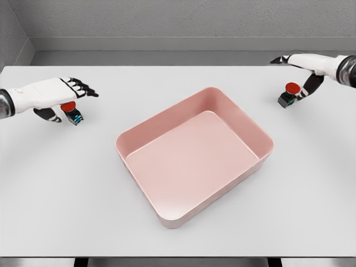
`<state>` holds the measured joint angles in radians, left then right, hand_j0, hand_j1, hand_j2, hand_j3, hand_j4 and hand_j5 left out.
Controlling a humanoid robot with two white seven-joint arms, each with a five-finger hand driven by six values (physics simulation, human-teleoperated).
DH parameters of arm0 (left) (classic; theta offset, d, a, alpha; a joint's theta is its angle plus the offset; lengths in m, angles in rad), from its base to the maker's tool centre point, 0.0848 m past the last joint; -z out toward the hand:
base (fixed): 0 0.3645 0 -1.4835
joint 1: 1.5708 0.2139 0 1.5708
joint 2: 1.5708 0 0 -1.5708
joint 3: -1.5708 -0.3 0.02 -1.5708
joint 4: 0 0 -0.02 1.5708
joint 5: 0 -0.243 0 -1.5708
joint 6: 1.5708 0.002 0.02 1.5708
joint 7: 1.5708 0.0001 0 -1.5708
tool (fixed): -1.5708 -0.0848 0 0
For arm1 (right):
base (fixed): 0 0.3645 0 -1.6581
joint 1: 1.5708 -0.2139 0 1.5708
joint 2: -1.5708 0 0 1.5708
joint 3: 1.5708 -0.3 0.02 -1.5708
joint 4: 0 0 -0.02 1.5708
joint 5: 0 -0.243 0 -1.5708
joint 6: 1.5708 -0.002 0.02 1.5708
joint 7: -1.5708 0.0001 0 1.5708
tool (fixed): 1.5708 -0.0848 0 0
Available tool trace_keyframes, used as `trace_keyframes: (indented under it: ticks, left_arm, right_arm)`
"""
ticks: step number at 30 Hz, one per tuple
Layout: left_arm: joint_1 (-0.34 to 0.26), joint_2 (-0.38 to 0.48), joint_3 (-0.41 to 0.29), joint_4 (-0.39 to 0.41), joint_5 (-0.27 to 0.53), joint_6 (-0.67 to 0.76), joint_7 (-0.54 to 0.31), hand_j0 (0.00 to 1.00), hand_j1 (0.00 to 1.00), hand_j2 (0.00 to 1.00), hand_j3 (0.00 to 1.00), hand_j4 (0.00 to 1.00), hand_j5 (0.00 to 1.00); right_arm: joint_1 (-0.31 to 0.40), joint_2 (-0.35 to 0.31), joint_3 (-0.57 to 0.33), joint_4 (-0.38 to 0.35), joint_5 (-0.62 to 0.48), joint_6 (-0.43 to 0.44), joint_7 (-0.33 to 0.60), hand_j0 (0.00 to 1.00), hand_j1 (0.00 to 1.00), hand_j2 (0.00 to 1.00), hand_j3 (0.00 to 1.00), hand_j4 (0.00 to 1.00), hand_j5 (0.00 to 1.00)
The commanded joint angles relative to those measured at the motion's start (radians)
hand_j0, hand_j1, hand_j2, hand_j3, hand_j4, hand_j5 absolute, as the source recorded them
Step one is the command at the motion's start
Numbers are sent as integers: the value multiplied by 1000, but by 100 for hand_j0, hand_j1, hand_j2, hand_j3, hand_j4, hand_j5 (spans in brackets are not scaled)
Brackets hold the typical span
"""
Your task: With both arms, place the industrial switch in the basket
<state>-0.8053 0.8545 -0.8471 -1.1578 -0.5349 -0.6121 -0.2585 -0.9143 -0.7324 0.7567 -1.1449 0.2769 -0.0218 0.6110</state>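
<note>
While our two arms reach in from either side of the white tabletop point(67, 189), the pink basket point(261, 150) sits between them near the middle, turned at an angle, with nothing inside it. Our left robot hand point(58, 94) hovers over the left part of the tabletop, its dark fingers point(83, 87) stretched forward and spread. Just beneath it lies the left industrial switch point(71, 113), a small dark block with a red button on top and a bit of blue at its lower end. We cannot tell whether the thumb and palm actually touch it, so a grasp is not confirmed; the fingers look relaxed rather than clenched. Our right robot hand point(306, 69) comes in at the upper right, its fingers pointing left and only the thumb hanging down. The right industrial switch point(289, 94), also red-capped on a dark body, stands on the tabletop just by that thumb, tilted slightly. Whether the thumb touches it we cannot say. Both switches lie well apart from the basket, outside its walls.
</note>
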Motion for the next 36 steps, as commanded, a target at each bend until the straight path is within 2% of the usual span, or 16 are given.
trace_keyframes:
  ticks: [1, 3, 6, 9, 15, 17, 20, 22, 23, 24, 26, 28, 29, 32, 36]
  left_arm:
    - [-2, 0, -9, 1, -7, 1, -1, 100, 100, 100, 100, 100, 100]
    - [-9, 0, -12, 10, -34, 1, -1, 100, 100, 100, 100, 100, 100]
    - [-48, -18, -59, 47, -36, 1, 1, 100, 100, 100, 100, 100, 100]
    - [-46, -18, -59, 49, -42, 1, -1, 100, 100, 100, 100, 100, 100]
    - [-46, -18, -69, 49, -43, 1, -8, 98, 98, 98, 98, 98, 98]
    - [-48, -20, -70, 50, -42, 1, -22, 93, 93, 93, 93, 93, 93]
    - [-48, -20, -75, 50, -48, 1, -57, 78, 78, 78, 78, 78, 78]
    - [-48, -18, -75, 50, -51, 1, -65, 71, 71, 71, 71, 71, 71]
    - [-48, -18, -73, 50, -53, 1, -90, 61, 61, 61, 61, 61, 61]
    - [-48, -18, -73, 50, -53, 1, -102, 56, 56, 56, 56, 56, 56]
    - [-48, -17, -73, 50, -53, 1, -105, 51, 51, 51, 51, 51, 51]
    - [-49, -15, -72, 50, -53, 1, -105, 43, 43, 43, 43, 43, 43]
    - [-49, -14, -70, 50, -53, 1, -105, 40, 40, 40, 40, 40, 40]
    - [-49, -12, -70, 50, -54, 1, -105, 34, 34, 34, 34, 34, 34]
    - [-49, -12, -66, 49, -54, 1, -105, 31, 31, 31, 31, 31, 31]
  right_arm:
    - [0, 24, 3, 70, -1, 2, 0, 100, 100, 100, 100, 100, 100]
    - [0, 25, 3, 73, -1, 2, 0, 100, 100, 100, 100, 100, 100]
    - [-3, 31, 3, 105, -1, 2, 0, 100, 100, 100, 100, 100, 100]
    - [-28, 57, 44, 158, -1, 0, 0, 100, 100, 100, 100, 100, 100]
    - [-44, 76, 76, 198, -1, 0, 0, 100, 100, 100, 100, 100, 100]
    - [-43, 76, 76, 200, -1, 0, 0, 100, 100, 100, 100, 100, 100]
    - [-43, 76, 79, 226, -1, 0, 0, 100, 100, 100, 100, 100, 100]
    - [-44, 76, 78, 231, -1, 0, 0, 97, 97, 97, 97, 97, 97]
    - [-44, 76, 78, 231, -1, 0, 0, 97, 97, 97, 97, 97, 97]
    - [-44, 76, 78, 231, -1, 0, 0, 97, 97, 97, 97, 97, 97]
    - [-44, 76, 79, 231, -1, 0, 0, 96, 96, 96, 96, 96, 96]
    - [-44, 76, 79, 229, -1, -1, 0, 86, 86, 86, 86, 86, 86]
    - [-44, 76, 79, 228, -1, -1, 0, 77, 77, 77, 77, 77, 77]
    - [-44, 76, 84, 224, -1, -3, 0, 65, 65, 65, 65, 65, 65]
    - [-43, 76, 92, 223, -1, -3, 0, 57, 57, 57, 57, 57, 57]
